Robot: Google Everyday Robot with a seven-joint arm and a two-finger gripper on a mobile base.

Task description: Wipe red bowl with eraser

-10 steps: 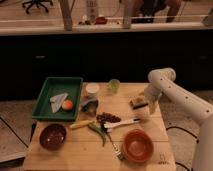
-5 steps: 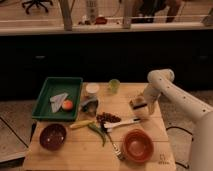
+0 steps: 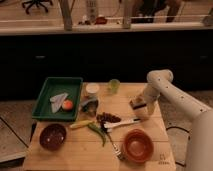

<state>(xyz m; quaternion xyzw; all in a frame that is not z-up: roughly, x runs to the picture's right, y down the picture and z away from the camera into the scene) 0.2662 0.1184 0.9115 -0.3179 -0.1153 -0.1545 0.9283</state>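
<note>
The red bowl (image 3: 137, 145) sits empty at the front right of the wooden table. The eraser (image 3: 135, 103) is a small dark block with a lighter edge, at the right of the table behind the bowl. My gripper (image 3: 141, 108) hangs from the white arm right over the eraser, touching or nearly touching it. The gripper hides part of the eraser. The gripper is well behind the red bowl.
A maroon bowl (image 3: 52, 136) sits front left. A green tray (image 3: 49, 89) with an orange ball stands at the left. A white-handled utensil (image 3: 123, 123), a fork (image 3: 114, 145), a green pepper (image 3: 98, 131) and a green cup (image 3: 114, 86) lie mid-table.
The gripper has sunk a little and moved slightly left onto the eraser. Nothing else on the table has moved.
</note>
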